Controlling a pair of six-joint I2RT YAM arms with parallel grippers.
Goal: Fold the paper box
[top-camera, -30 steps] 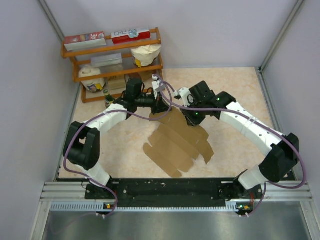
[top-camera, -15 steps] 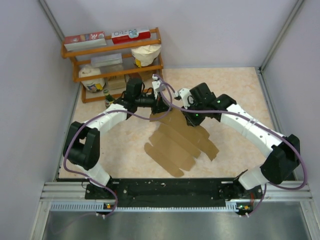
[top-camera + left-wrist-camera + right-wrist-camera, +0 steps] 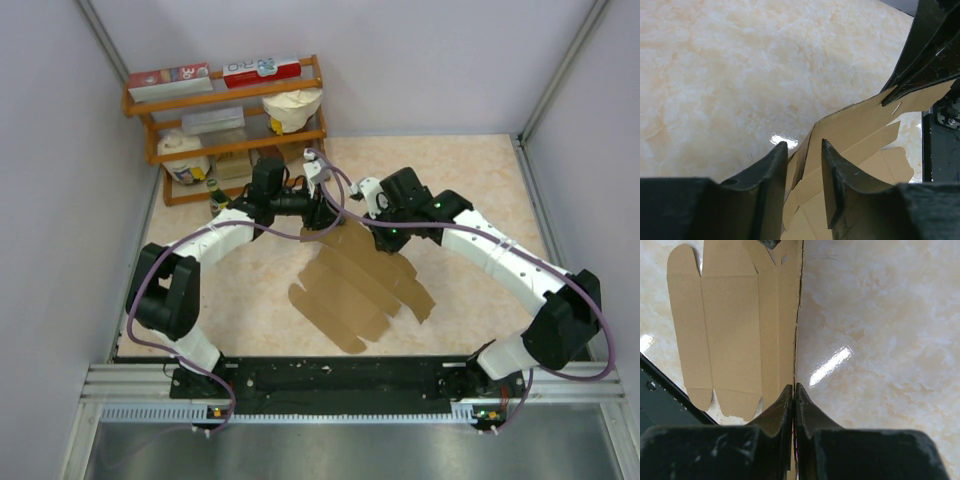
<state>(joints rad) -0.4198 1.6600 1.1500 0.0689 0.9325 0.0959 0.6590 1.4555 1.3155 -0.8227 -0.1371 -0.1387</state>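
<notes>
At the far edge of the paper box (image 3: 360, 285), right hand (image 3: 794, 390): fingers pressed together on a raised border of the cardboard, which runs edge-on between them.
Left hand (image 3: 802, 150): fingers parted, a folded-up corner of the cardboard standing in the gap; whether either finger touches it cannot be told.
Hands to each other: close together, tips facing, both at the same far flap.
Paper box: unfolded, held up off the middle of the desk (image 3: 470, 190) by its far end, sloping down toward the near side, rounded flaps toward the near edge.
Beyond: wooden shelf (image 3: 225, 110) in the far left corner.
</notes>
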